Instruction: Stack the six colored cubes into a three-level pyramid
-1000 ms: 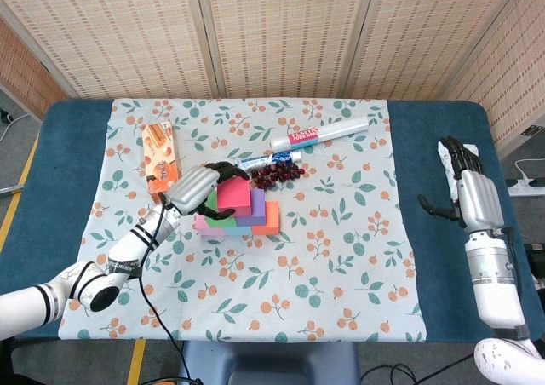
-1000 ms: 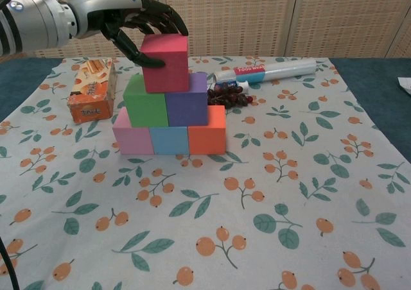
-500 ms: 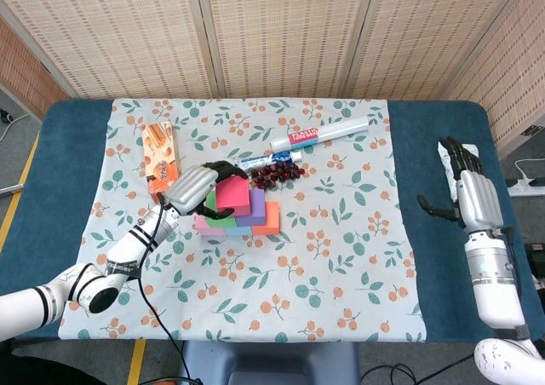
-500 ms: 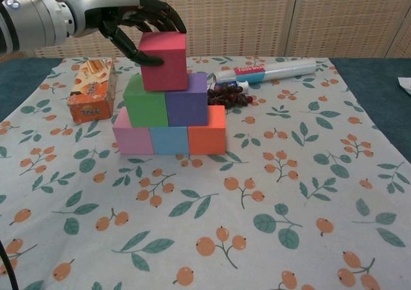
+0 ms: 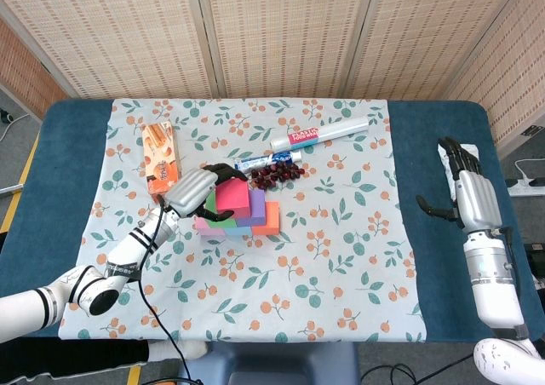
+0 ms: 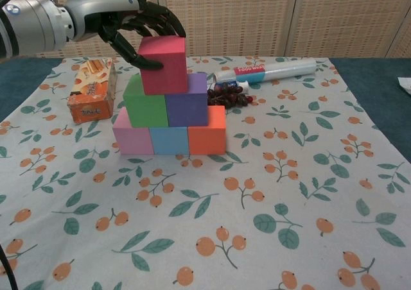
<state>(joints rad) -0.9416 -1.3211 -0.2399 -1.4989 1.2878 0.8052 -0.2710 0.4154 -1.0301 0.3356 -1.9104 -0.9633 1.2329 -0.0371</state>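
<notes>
Now my left hand (image 6: pixel 131 27) pinches the light, rigid crimson cube (image 6: pixel 164 65), thumb at nine o'clock, fingers over its top.

Tan woven-reed folding screen panels (image 5: pixel 281 27) stand behind the dark blue table (image 5: pixel 60 189) — draped with a white leaf-and-orange-berry tablecloth (image 5: pixel 341 257). Grey floor (image 5: pixel 13 146) lies alongside — evenly lit.
</notes>
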